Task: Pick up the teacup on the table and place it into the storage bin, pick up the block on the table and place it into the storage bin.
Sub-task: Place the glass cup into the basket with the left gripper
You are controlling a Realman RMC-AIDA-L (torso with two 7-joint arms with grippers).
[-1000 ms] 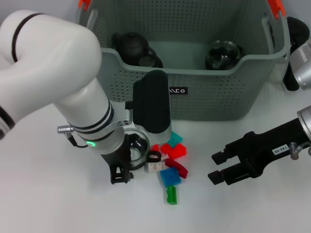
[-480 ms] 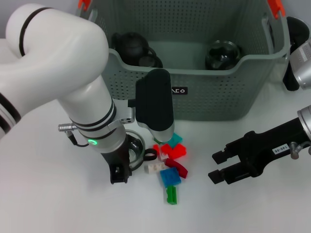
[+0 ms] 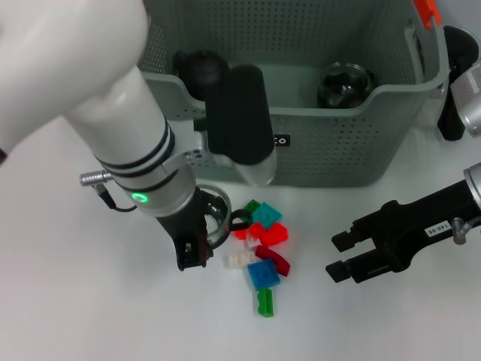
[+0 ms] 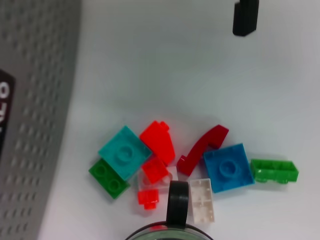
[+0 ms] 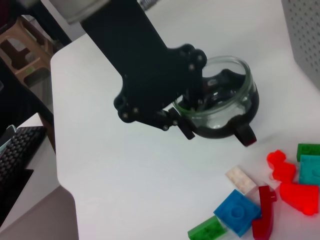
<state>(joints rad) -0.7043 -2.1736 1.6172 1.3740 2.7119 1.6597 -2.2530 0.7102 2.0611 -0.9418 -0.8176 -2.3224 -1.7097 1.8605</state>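
1. Since a second ago the left arm has swung up and toward the storage bin (image 3: 342,162), its wrist now overlapping the bin's front wall in the head view, and a green block (image 3: 252,205) and more of the teal block (image 3: 266,214) have come into sight.
2. The left gripper (image 3: 204,233) is clamped on the rim of the glass teacup (image 5: 220,105), one finger inside the cup and one outside.
3. The teacup sits in front of the bin, just left of the pile of blocks; whether it touches the table (image 3: 90,301) or is slightly raised is hard to say.
4. The blocks lie together: red (image 3: 272,234), dark red curved (image 3: 273,259), white (image 3: 240,259), blue (image 3: 264,274) and a second green (image 3: 264,302).
5. Dark teaware (image 3: 344,83) rests inside the bin.
6. The right gripper (image 3: 342,256) hovers right of the blocks, jaws apart, holding nothing.
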